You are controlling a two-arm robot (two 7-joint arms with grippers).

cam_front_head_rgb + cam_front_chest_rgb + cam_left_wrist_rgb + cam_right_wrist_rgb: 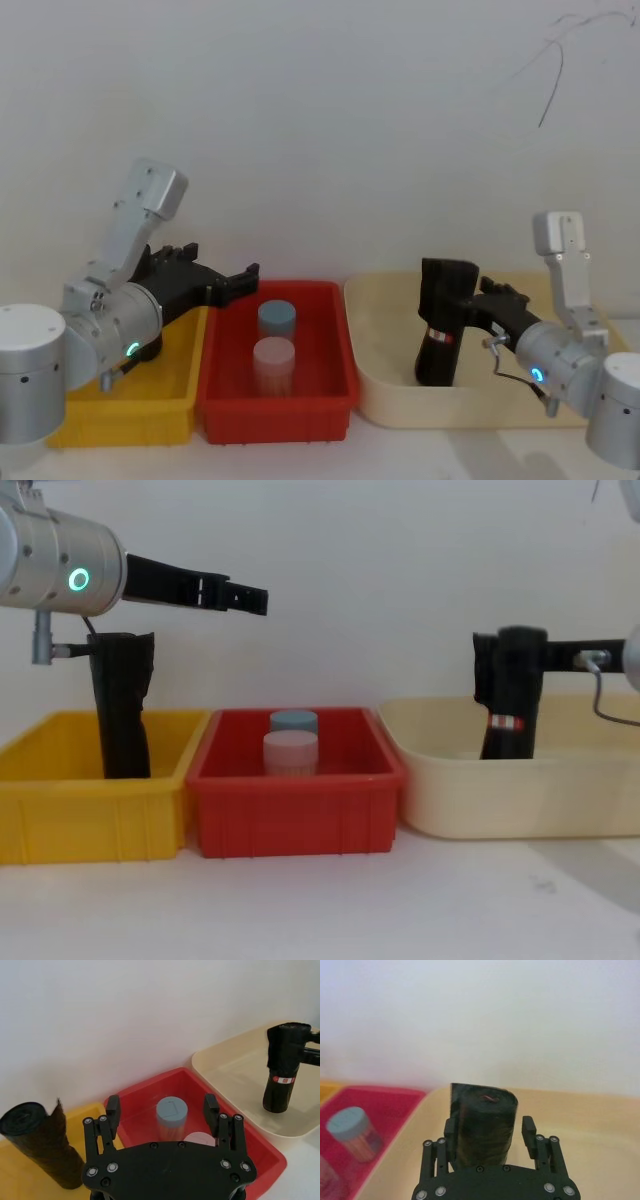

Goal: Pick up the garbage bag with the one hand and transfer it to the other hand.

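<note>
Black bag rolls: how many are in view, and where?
2. The labelled garbage bag stands in the cream bin, right gripper at its upper part. An unlabelled roll stands in the yellow bin, by the open left gripper. More could be hidden low in the bins.

Chest view: garbage bag [508,695] foot sits behind the cream tub [520,800] front wall, floor contact can't be told. Right wrist view: right gripper [489,1127] body covers the bag's lower half; red bin [390,1105] and blue-lidded jar [351,1132] blurred, bin cut by the frame edge. Label [283,1079] print too small to read. Head view: left arm [110,310] covers the yellow bin's [120,420] back edge.
</note>
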